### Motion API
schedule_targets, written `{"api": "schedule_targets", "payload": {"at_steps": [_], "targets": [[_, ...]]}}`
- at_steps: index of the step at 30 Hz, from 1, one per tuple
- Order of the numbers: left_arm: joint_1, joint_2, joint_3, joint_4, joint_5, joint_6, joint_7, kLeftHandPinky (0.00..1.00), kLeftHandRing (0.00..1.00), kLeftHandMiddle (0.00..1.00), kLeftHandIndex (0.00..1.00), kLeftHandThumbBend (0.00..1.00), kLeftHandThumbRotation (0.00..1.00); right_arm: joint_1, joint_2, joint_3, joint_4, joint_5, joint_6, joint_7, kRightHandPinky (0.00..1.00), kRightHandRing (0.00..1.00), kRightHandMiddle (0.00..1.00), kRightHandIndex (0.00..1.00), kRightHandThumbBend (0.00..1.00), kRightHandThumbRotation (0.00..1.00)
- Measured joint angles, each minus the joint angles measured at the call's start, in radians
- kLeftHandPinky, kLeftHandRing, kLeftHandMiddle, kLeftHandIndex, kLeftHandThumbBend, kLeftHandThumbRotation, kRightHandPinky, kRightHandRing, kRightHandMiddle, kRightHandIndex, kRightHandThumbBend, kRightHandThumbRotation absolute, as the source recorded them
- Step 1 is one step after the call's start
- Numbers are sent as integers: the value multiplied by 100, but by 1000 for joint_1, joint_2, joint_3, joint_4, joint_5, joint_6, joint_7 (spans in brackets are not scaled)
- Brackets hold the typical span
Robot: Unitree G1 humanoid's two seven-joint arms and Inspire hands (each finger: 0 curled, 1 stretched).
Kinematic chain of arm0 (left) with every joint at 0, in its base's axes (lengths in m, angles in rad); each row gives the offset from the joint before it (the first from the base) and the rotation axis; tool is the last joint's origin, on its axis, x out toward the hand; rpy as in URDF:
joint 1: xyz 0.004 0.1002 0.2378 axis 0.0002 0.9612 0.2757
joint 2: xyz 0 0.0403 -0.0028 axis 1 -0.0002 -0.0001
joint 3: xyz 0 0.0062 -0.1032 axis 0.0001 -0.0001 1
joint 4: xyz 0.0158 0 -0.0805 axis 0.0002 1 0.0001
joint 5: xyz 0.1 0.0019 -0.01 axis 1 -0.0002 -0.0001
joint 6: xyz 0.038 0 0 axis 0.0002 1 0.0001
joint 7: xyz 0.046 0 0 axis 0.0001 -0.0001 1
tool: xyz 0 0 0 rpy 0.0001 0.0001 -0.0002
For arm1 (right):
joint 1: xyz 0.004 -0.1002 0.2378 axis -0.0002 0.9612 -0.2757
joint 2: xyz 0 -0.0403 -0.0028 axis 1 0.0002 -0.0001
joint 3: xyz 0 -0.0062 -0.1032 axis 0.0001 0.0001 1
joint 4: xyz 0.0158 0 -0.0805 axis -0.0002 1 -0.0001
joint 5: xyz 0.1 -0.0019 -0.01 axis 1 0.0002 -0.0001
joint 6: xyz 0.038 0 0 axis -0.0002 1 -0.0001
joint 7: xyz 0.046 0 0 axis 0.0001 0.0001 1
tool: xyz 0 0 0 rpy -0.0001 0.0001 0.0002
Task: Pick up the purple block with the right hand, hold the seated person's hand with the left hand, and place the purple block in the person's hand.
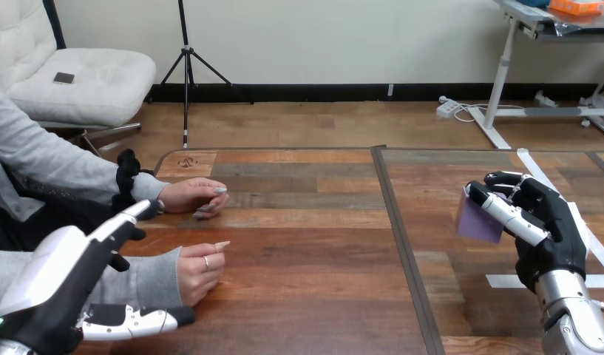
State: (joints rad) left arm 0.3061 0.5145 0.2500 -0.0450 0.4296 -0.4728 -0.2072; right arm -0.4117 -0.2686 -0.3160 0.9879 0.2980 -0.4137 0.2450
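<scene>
**One purple block, two robot hands, two hands of the person.**

The right hand (554, 222) grips the purple block (477, 219) between curled fingers and thumb. The block sits at its fingertips, on the side toward the left hand (55, 274). The block's broad, near-square face is turned that way, slightly tilted, and its long axis cannot be told. The left hand, well apart from the block, has straight, unclenched fingers. The person's near hand (202, 268) lies on the table (306, 222) just past its thumb. The person's far hand (199, 196) lies just beyond its fingertips.

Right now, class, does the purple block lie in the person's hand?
No: the right hand grips the purple block at the table's right side.
</scene>
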Motion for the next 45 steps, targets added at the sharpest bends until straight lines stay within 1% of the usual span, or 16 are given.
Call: {"api": "schedule_targets", "payload": {"at_steps": [4,8,13,14,17,25,30,36,40,45], "targets": [[-6,22,-8,-7,39,20,-8,75,84,88,89,100,36,0,0,0,0,-1,3,0,34,39,45,46,80,0],[-18,40,-17,-10,89,39,-9,75,83,87,86,100,38,0,0,0,0,-1,6,-1,34,39,45,46,80,0],[-37,65,-33,-11,128,65,-19,75,81,86,84,100,36,0,0,0,0,0,8,-1,34,39,45,46,80,0],[-40,69,-37,-11,133,69,-20,75,81,85,83,100,34,0,0,0,0,0,8,-1,34,39,45,46,80,0],[-50,81,-45,-11,137,77,-24,74,80,84,82,100,32,0,0,-1,0,0,8,0,33,39,45,46,80,0],[-90,106,-68,-2,165,77,-17,73,79,82,79,100,25,0,0,-3,0,1,8,4,34,39,45,46,79,0],[-120,113,-85,17,192,76,12,72,78,81,78,100,22,0,1,-6,0,4,11,11,34,39,45,45,79,0],[-154,117,-104,55,253,74,76,71,77,80,76,100,22,0,1,-7,-2,4,17,9,34,39,45,45,79,0],[-172,121,-117,86,277,74,116,71,77,80,76,100,21,0,1,-8,-2,6,18,10,34,39,45,45,79,0],[-189,127,-134,118,297,75,146,72,78,81,77,100,20,0,1,-11,-3,12,20,11,33,38,45,45,78,0]]}}
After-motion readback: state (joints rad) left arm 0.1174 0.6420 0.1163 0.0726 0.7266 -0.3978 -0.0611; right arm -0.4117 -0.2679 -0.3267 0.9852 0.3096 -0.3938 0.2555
